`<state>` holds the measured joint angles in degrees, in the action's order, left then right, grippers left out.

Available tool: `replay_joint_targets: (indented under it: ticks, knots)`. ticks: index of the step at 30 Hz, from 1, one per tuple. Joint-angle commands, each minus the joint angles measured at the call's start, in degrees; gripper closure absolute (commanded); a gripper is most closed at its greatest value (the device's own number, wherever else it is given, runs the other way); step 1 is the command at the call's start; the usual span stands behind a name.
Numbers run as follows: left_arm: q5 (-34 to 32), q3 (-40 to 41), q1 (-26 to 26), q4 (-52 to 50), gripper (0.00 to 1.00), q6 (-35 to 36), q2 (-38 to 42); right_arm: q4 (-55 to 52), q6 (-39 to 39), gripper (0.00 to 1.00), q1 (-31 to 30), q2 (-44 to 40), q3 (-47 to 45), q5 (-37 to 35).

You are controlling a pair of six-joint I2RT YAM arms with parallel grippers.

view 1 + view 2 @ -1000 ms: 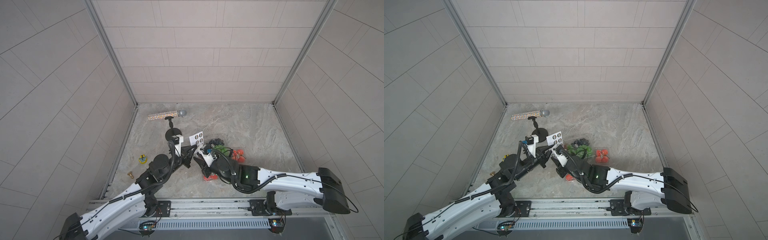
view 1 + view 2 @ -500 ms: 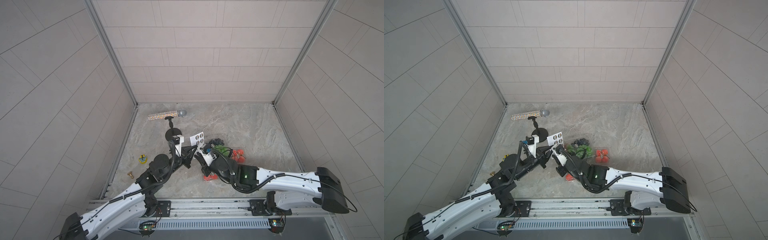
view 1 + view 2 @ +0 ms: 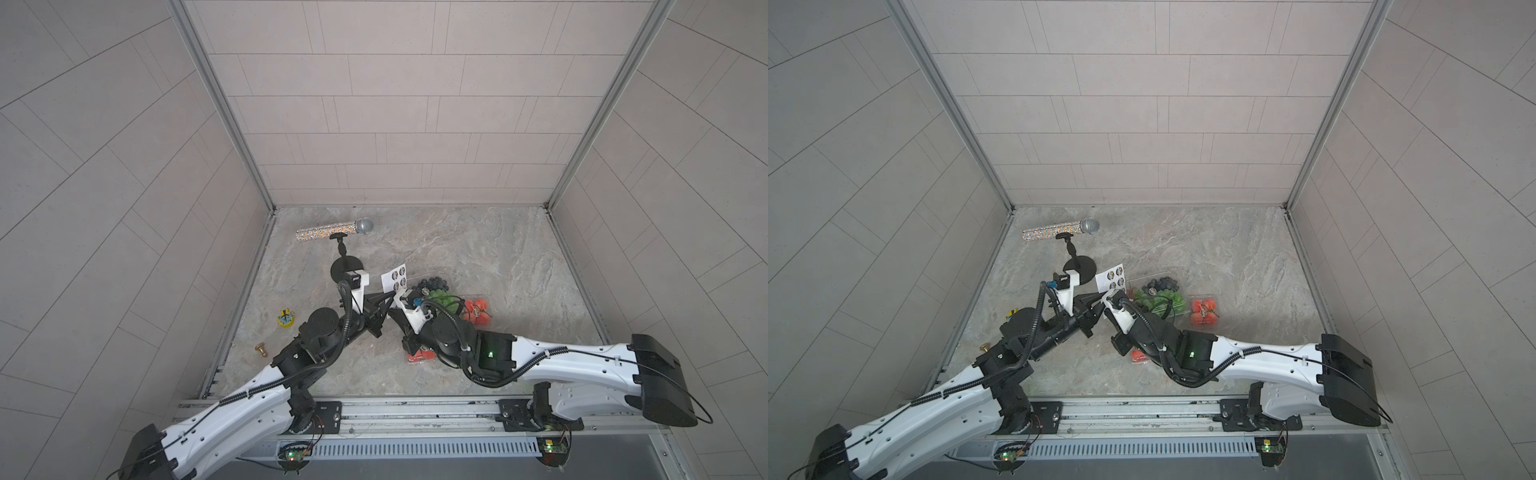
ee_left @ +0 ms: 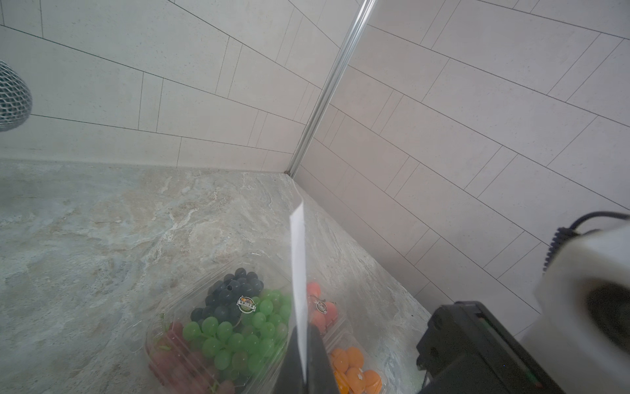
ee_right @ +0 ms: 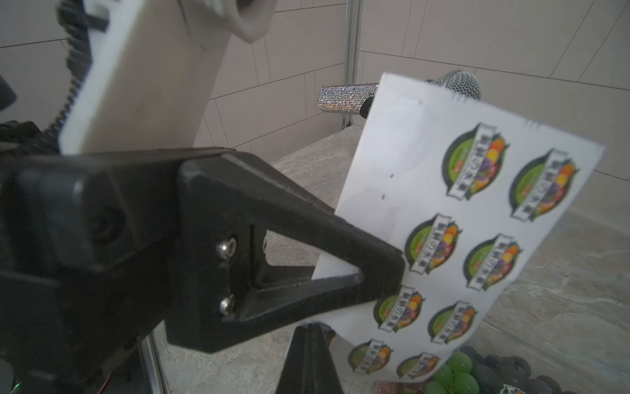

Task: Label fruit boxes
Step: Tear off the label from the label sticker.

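A: Left end effector (image 5: 388, 269)?
B: Clamped shut on the sheet (image 5: 392, 153), holding it up off the bench (image 3: 478, 249).
A: Right end effector (image 5: 308, 341)?
B: Closed, tip at the sheet's lower edge; whether it nips anything I cannot tell.
A: And around them?
B: Grape box (image 3: 1158, 295) mid-bench, just past the sheet; red box (image 3: 1203, 311) beside it toward the right edge; orange box (image 4: 354, 368) next to both; second red box (image 3: 1139, 356) nearer the front edge, partly under the right arm (image 3: 1266, 365).
A: Surface, room?
B: Marbled grey-beige bench. Pale tiled walls (image 3: 395, 124) on three sides, metal posts (image 3: 569, 166) in the far corners, mic (image 3: 332, 228) near the far left corner.
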<state>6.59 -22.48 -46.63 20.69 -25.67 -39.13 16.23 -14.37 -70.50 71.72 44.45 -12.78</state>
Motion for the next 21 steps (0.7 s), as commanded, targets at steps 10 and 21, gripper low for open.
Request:
replay_joint_targets:
  ticks: [10,21]
  knots:
    - [-0.7,-0.9,0.1,0.5,1.0,-0.1,1.0,1.9,0.4,0.83,-0.2,-3.8,-3.4,-2.3]
    - [-0.3,-0.9,0.1,0.5,1.0,-0.2,1.2,2.1,1.7,0.74,0.1,-1.1,-1.3,-3.1]
